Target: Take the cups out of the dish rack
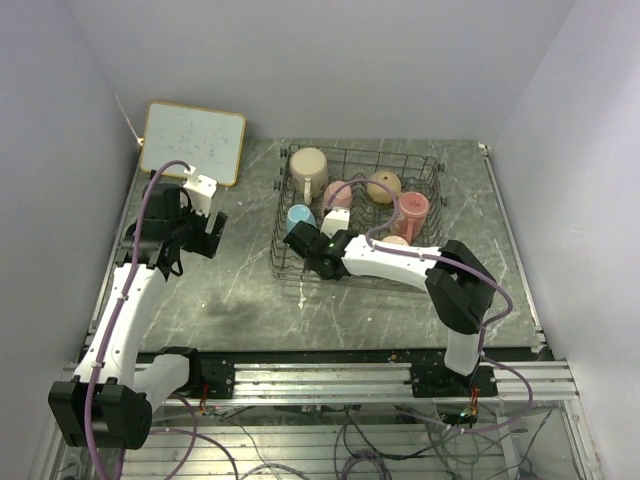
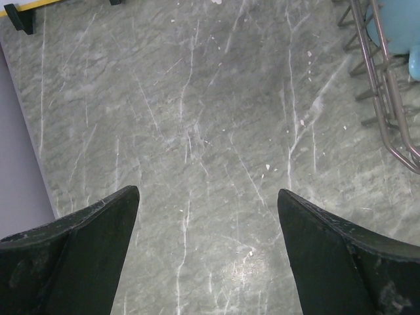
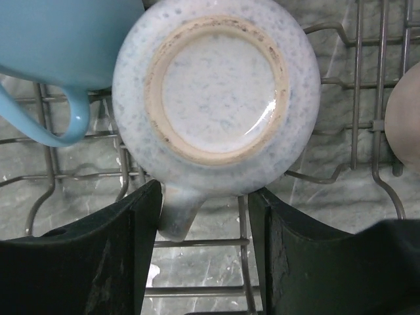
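The dark wire dish rack [image 1: 430, 170] stands at the table's middle back and holds several mugs. These are a beige one [image 1: 308, 168], a pale pink one [image 1: 338, 193], a tan one [image 1: 383, 186], a dark pink-red one [image 1: 411, 213], a light blue one [image 1: 299, 217] and a cream-white one [image 1: 336, 220]. My right gripper [image 1: 305, 245] reaches into the rack's front left. In the right wrist view it [image 3: 205, 197] is open. The cream-white mug [image 3: 216, 85] lies bottom-up just beyond the fingertips, its handle [image 3: 176, 213] between the jaws. The light blue mug [image 3: 59, 39] lies beside it. My left gripper [image 2: 208, 197] is open and empty over bare table.
A framed whiteboard [image 1: 193, 142] leans at the back left. The rack's corner wires [image 2: 387, 98] show at the right edge of the left wrist view. A pale mug's edge [image 3: 405, 118] lies right of my right gripper. Rack tines [image 3: 367, 79] surround the mugs.
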